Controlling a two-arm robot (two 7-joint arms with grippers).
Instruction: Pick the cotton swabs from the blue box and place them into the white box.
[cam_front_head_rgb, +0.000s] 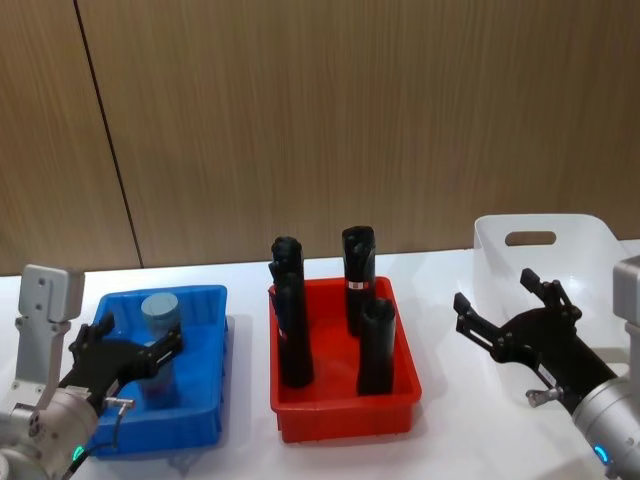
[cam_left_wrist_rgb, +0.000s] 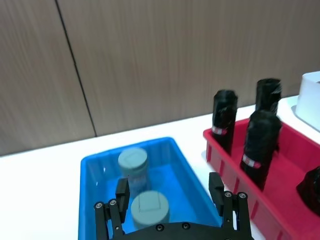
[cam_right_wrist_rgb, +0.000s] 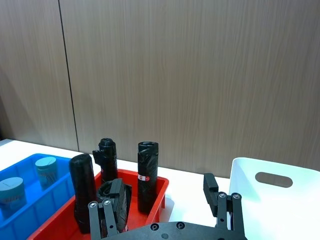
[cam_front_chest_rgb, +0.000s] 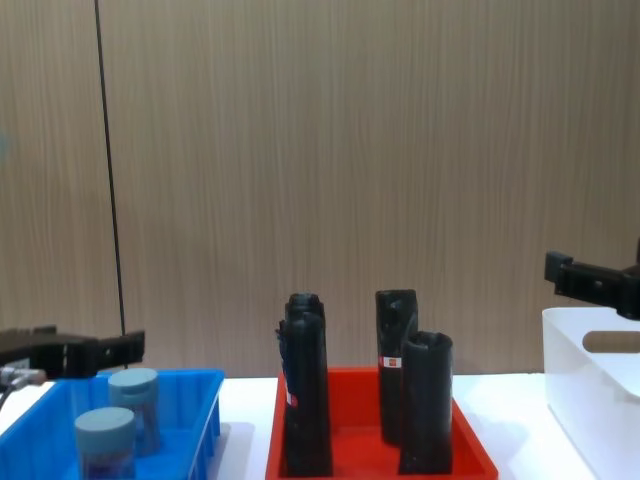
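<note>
Cotton swabs: two small clear cylindrical tubs of cotton swabs (cam_left_wrist_rgb: 149, 209) with pale blue-grey lids are seen standing upright and close together in the blue tray. One is nearer the robot and the other (cam_left_wrist_rgb: 133, 162) is behind it, toward the wall.

Blue box: a shallow, bright blue box (cam_front_head_rgb: 208, 297) of plastic with sloping walls is set on the white table (cam_front_head_rgb: 450, 440) at the robot's left, just beside the red tray.

Left gripper: the black left gripper (cam_front_head_rgb: 143, 332) is held over the blue box, above the nearer tub. Its jaws are spread apart and nothing is gripped. In the chest view it is seen higher than both lids. In the left wrist view the nearer tub is seen below the gap, closer to one jaw than to the other.

Right gripper: the black right gripper (cam_front_head_rgb: 495, 290) is held at the robot's right, raised above the rim of the white bin on the side facing the red tray. Its jaws are parted and nothing is held.

White box: a tall-walled white box (cam_front_head_rgb: 590, 245) of smooth plastic, with an oval handle slot near the rim, is placed at the table's right end.

Red tray: a red rectangular plastic tray (cam_front_head_rgb: 345, 418) is placed between the two boxes. Four tall black cylinders (cam_front_head_rgb: 375, 345) are stood upright in it.

Backdrop: a brown wood-grain wall (cam_front_head_rgb: 320, 120) is seen behind the table.
</note>
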